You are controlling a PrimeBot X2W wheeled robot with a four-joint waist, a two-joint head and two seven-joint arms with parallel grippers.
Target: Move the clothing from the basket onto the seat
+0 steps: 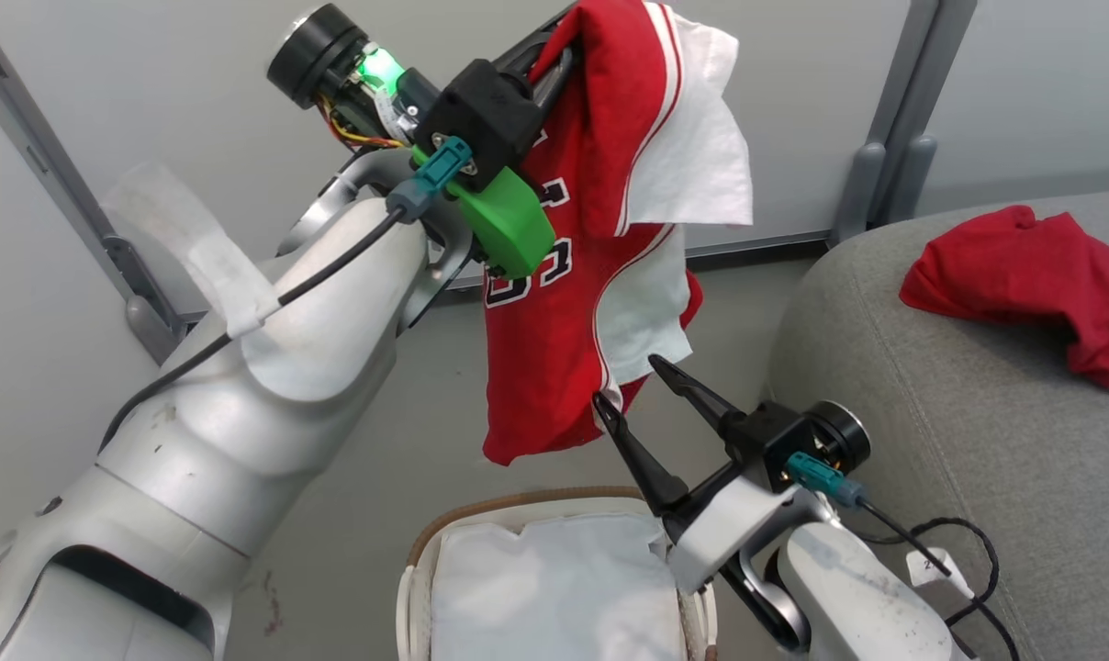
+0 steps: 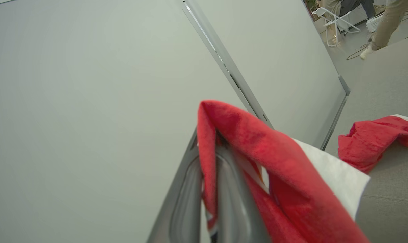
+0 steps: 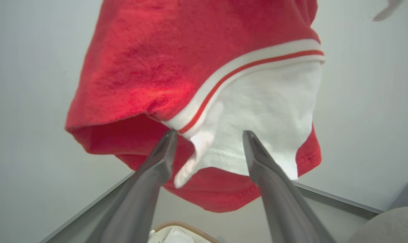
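The left gripper [image 2: 208, 145], raised at the top middle, has its jaws clamped on a red jersey [image 1: 554, 367] that hangs above the basket [image 1: 518, 500], whose white liner [image 1: 554, 588] shows near the middle. The right gripper [image 1: 628, 381] reaches up from the near right, jaws apart, tips at the jersey's lower hem. A second red jersey [image 1: 1023, 266] lies crumpled on the grey seat [image 1: 931, 441] at the right.

Lettering on jersey [image 1: 536, 386] hidden, unreadable
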